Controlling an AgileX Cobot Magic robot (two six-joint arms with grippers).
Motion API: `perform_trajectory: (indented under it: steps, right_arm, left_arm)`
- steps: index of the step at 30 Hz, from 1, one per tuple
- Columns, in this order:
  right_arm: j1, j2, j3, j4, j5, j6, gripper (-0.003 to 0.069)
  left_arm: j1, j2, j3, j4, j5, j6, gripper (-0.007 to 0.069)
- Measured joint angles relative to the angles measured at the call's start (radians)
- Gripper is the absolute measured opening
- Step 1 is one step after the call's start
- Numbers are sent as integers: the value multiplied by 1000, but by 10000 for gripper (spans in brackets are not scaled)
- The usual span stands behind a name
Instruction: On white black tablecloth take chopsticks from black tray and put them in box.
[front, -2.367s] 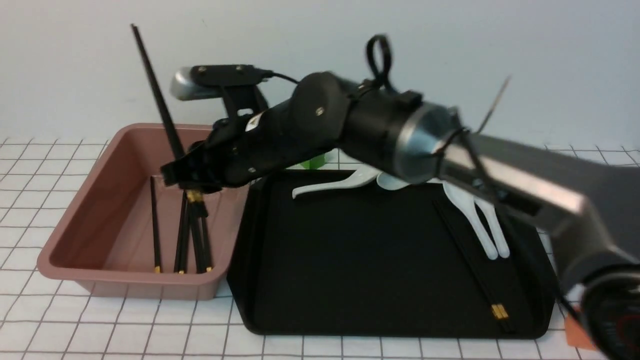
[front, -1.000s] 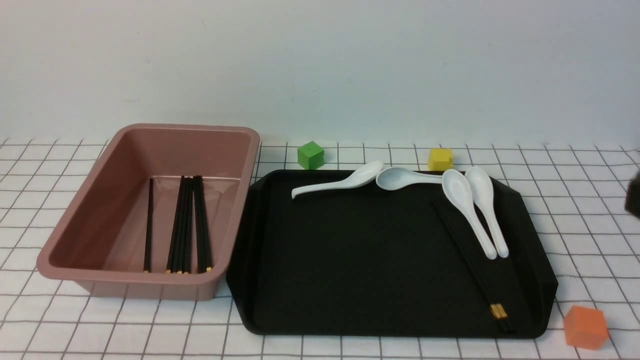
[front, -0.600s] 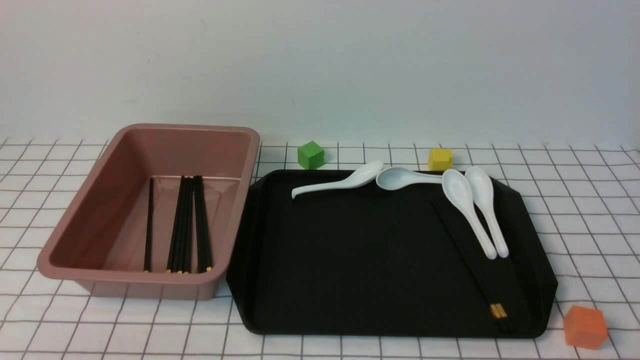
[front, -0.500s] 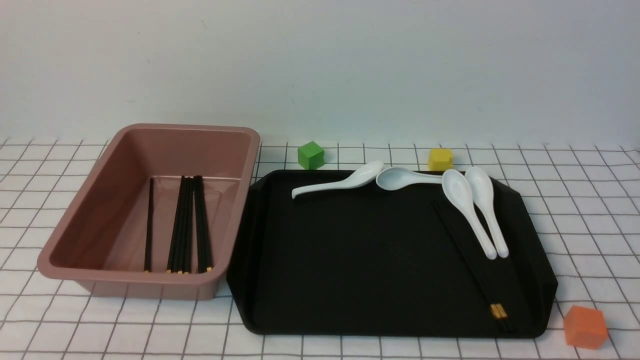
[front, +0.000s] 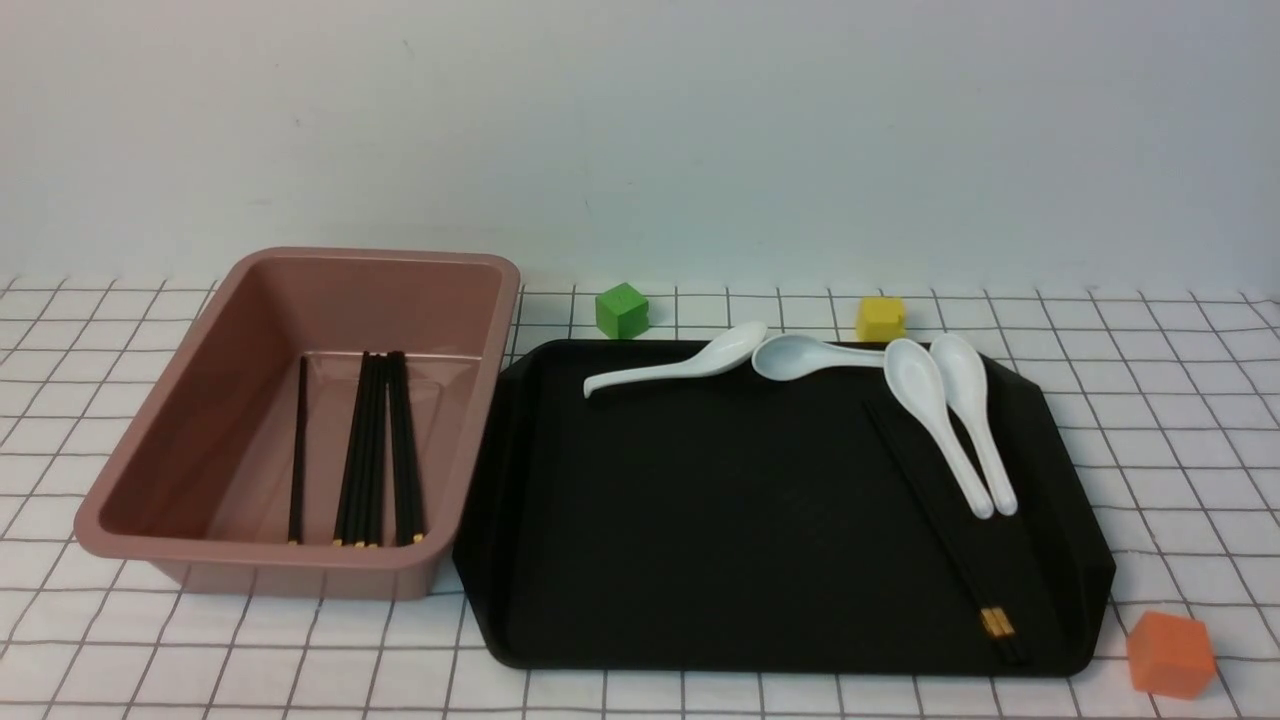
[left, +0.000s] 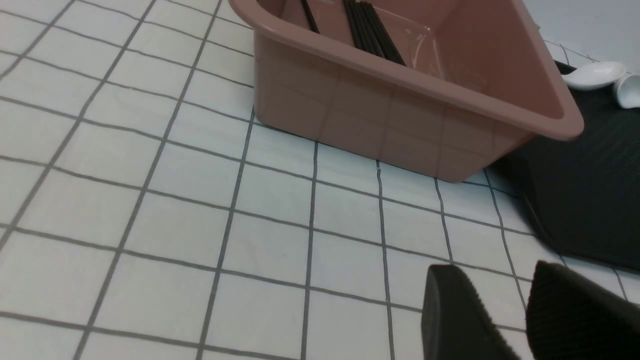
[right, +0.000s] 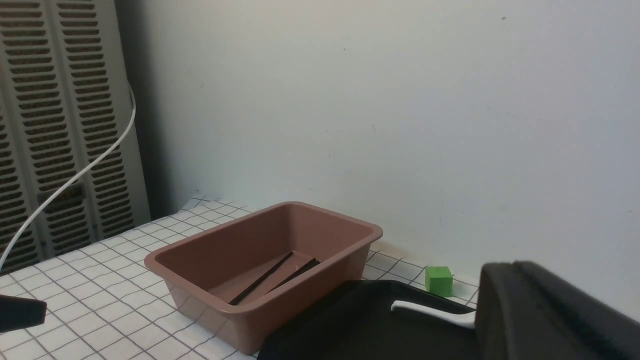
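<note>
Okay, front view shows neither arm. Checked tablecloth (front: 1150, 420) covers the desk. Pink box (front: 260, 552) sits on the left, black tray (front: 700, 560) just beside it on the right. Chopsticks (front: 380, 450) lie flat in the box, running near to far: one alone on the left, a tight bunch beside it, gold bands toward the near wall. One chopstick pair (front: 945, 530) lies on the tray's right part, slanted, gold bands near the front right corner. Four white spoons (front: 925, 400) lie along the tray's far edge, and two of their handles rest just beside the pair's far end. Green cube (front: 621, 309) and yellow cube (front: 880, 318) stand on the cloth behind the tray; orange cube (front: 1170, 653) is off its front right corner. Left wrist view: left pincer (left: 500, 285) is low over bare cloth, fingers apart with a gap of cloth between them, nothing held; the box and its chopsticks are well apart from it, and a tray corner lies nearer. Right wrist view: only a black part of the right pincer (right: 550, 310) shows, close to the camera, so I cannot tell apart or together; the box lies well away from it, across the tray.
</note>
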Motion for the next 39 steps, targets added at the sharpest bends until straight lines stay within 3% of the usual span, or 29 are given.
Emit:
perform_trajectory:
  steps: [15,19,25,32,39]
  right_arm:
    - [-31,-12,63,8,19,-52,24]
    - [-118,-31,157,17,19,-69,29]
    - [-351,-82,317,20,23,-70,36]
    - [-540,-148,384,26,51,-70,46]
    - [-576,-149,383,56,164,-70,55]
  left_arm:
    - [0,0,0,0,0,0,238]
    - [0,0,0,-1,0,0,238]
    - [0,0,0,-1,0,0,238]
    - [0,0,0,-1,0,0,238]
    - [0,0,0,-1,0,0,238]
